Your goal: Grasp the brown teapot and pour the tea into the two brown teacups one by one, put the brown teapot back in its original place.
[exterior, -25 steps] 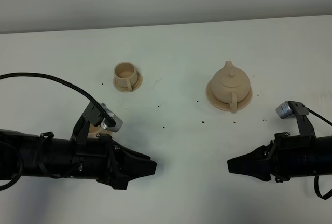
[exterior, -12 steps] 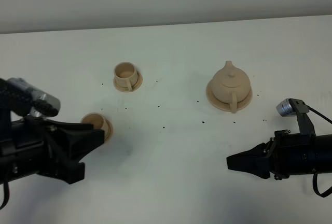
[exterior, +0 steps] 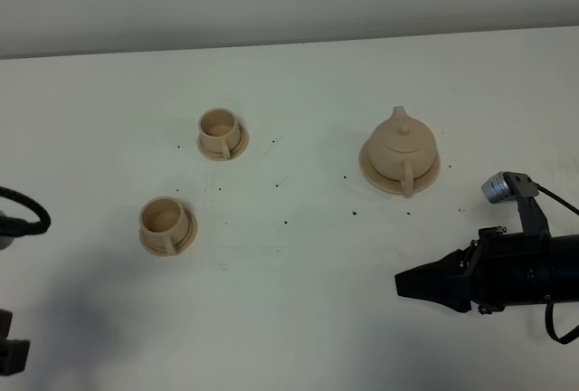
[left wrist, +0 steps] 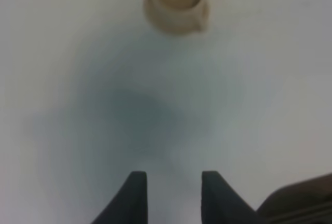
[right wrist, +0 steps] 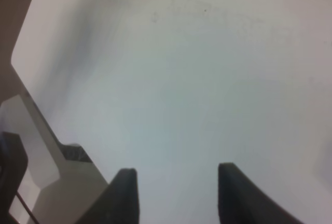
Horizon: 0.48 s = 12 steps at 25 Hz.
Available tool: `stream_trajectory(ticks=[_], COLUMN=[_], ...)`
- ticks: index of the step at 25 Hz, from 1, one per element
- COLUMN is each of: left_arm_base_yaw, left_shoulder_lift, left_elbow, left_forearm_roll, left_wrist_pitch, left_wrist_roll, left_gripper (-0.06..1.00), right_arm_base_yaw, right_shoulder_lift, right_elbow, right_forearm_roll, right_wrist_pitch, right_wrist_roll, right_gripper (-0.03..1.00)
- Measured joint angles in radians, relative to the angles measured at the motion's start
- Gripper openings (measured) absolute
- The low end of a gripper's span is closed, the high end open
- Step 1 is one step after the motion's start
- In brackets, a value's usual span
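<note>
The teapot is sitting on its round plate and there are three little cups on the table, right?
Almost. There are two cups, not three: the exterior high view shows only the far teacup and the near teacup. The rest is right: the teapot sits on its round plate.

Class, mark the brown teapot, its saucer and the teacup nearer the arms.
brown teapot [exterior: 398, 147], exterior high view, on its rounded body.
saucer [exterior: 432, 172], exterior high view, on its bare rim.
teacup nearer the arms [exterior: 163, 216], exterior high view, inside its mouth.
</note>
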Motion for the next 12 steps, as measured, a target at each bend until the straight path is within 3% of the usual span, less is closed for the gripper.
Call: stream_trajectory(ticks=[6,12], left_arm_base_yaw=[0.000,0.000], left_shoulder_lift=[-0.103,-0.259], left_elbow=[0.115,0.131], left_forearm_roll=[-0.009,-0.059], left_wrist_pitch=[0.016,0.024], left_wrist_roll=[0.000,0.035], left_gripper=[0.30,0.29], right_arm_base_yaw=[0.000,0.000], right_shoulder_lift=[0.000,0.000], right_elbow=[0.000,0.000], right_forearm_roll=[0.000,0.000], right_wrist_pitch=[0.000,0.001], right_wrist_roll=[-0.015,-0.037], right_gripper=[0.39,0.39])
